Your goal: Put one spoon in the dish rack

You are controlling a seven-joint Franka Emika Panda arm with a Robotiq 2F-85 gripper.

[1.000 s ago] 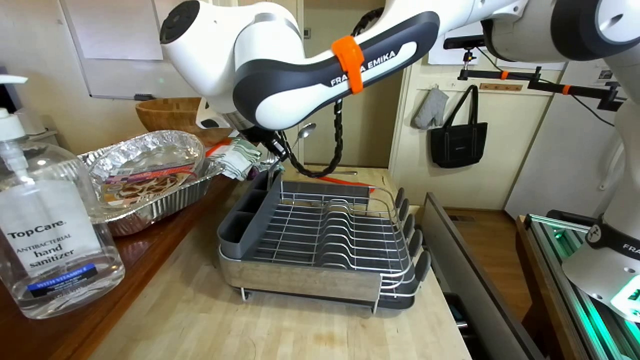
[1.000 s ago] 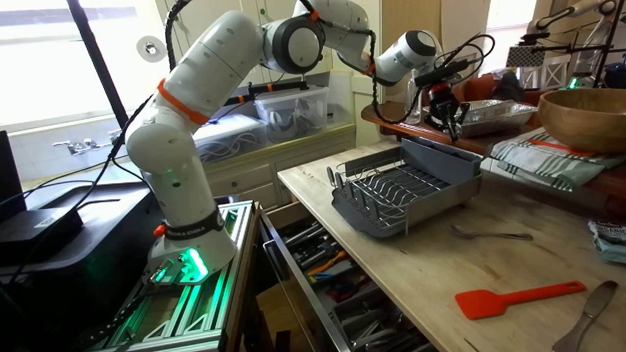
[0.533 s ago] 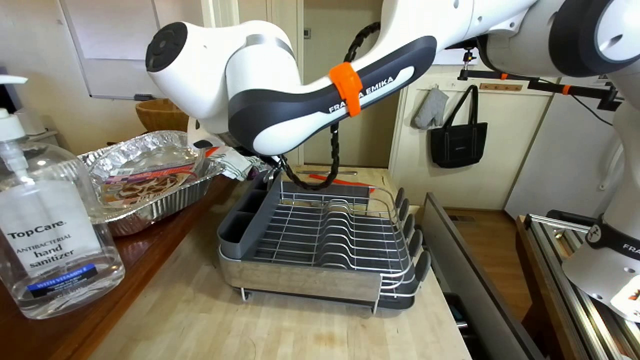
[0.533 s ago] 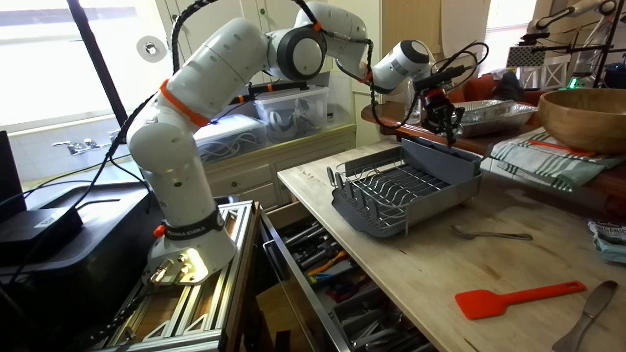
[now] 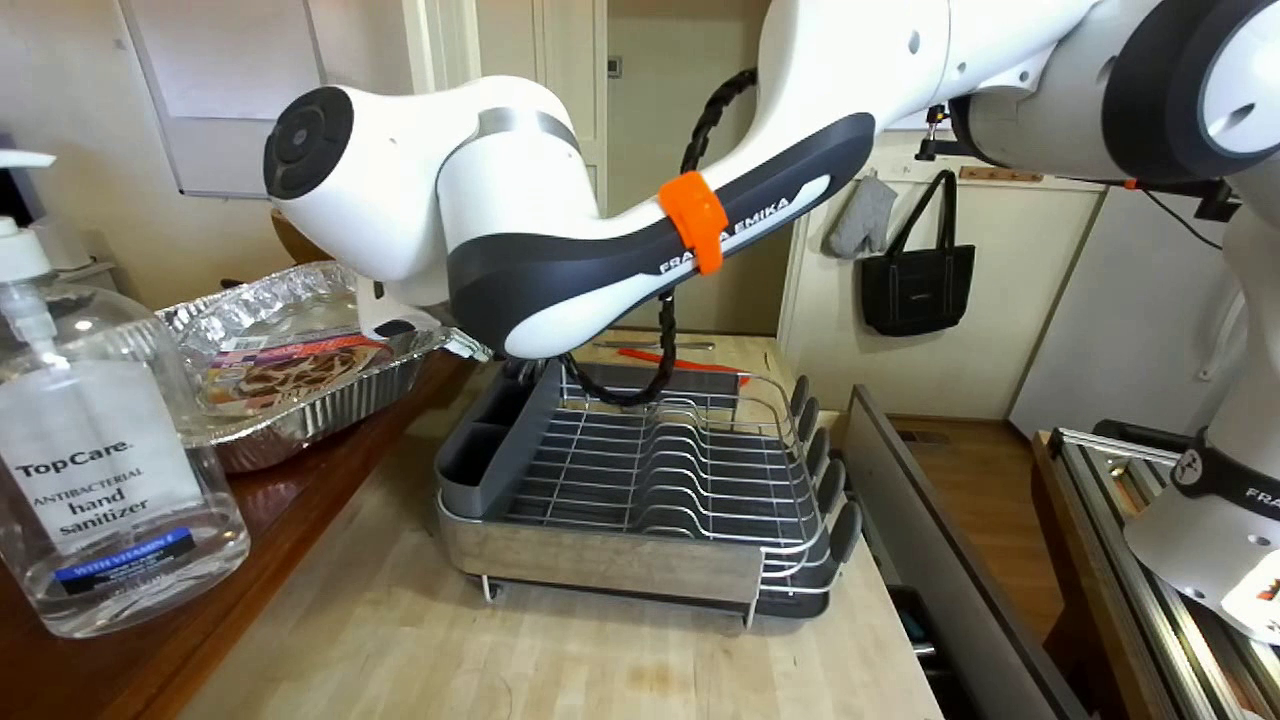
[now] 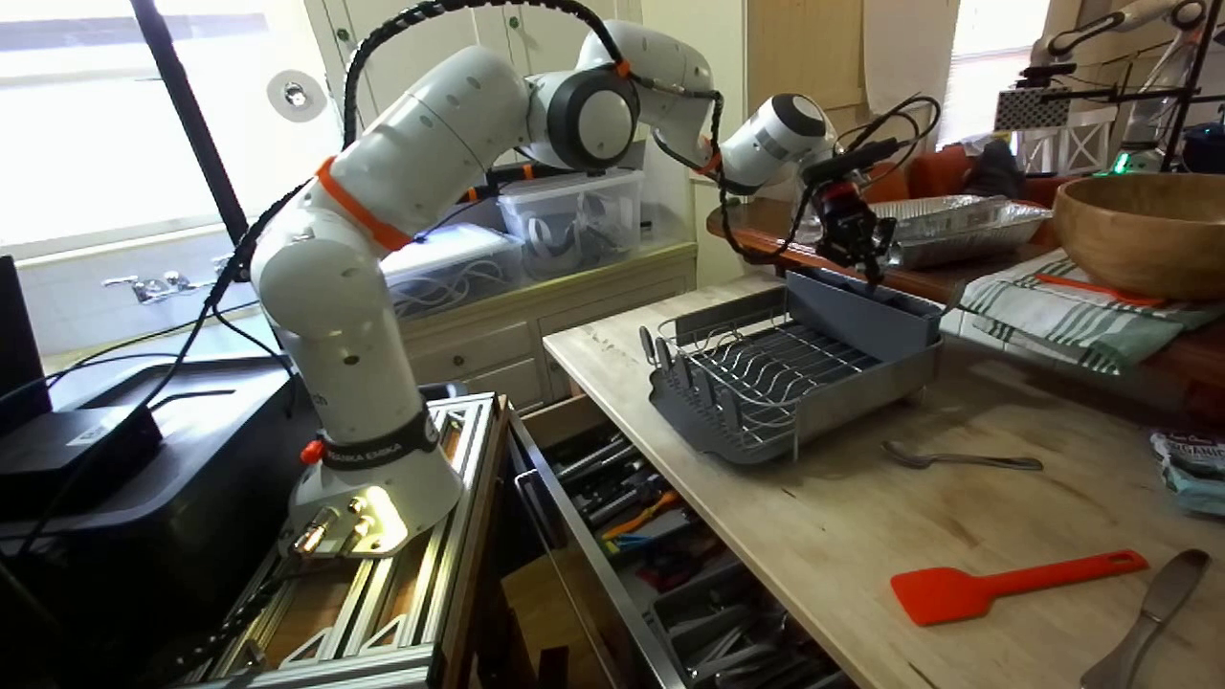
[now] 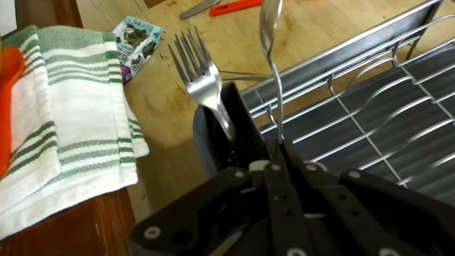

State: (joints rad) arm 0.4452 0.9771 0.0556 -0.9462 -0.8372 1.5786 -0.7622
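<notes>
My gripper (image 7: pixel 284 145) is shut on the handle of a metal spoon (image 7: pixel 270 28), whose bowl points up and away in the wrist view. In an exterior view my gripper (image 6: pixel 875 277) is low at the top edge of the rack's dark grey utensil holder (image 6: pixel 852 311). I cannot tell whether its tips are inside. A metal fork (image 7: pixel 208 83) stands tilted in the holder, beside my gripper. The dish rack (image 5: pixel 600 565) of silver wire sits on the table; it also shows in the wrist view (image 7: pixel 341 57). The arm hides spoon and fingers in an exterior view.
A metal fork or spoon (image 6: pixel 967 460), a red spatula (image 6: pixel 1014 582) and a knife (image 6: pixel 1148 622) lie on the table. A foil pan (image 5: pixel 330 420), hand sanitizer (image 5: pixel 120 480), wooden bowl (image 6: pixel 1139 249) and striped towel (image 7: pixel 81 103) are on the side counter. An open drawer (image 6: pixel 574 565) lies below.
The arm and gripper have moved down to the utensil holder, with the spoon still held. The spoon, seen earlier in an exterior view, is now hidden there. The base light turned from green to yellowish white.
</notes>
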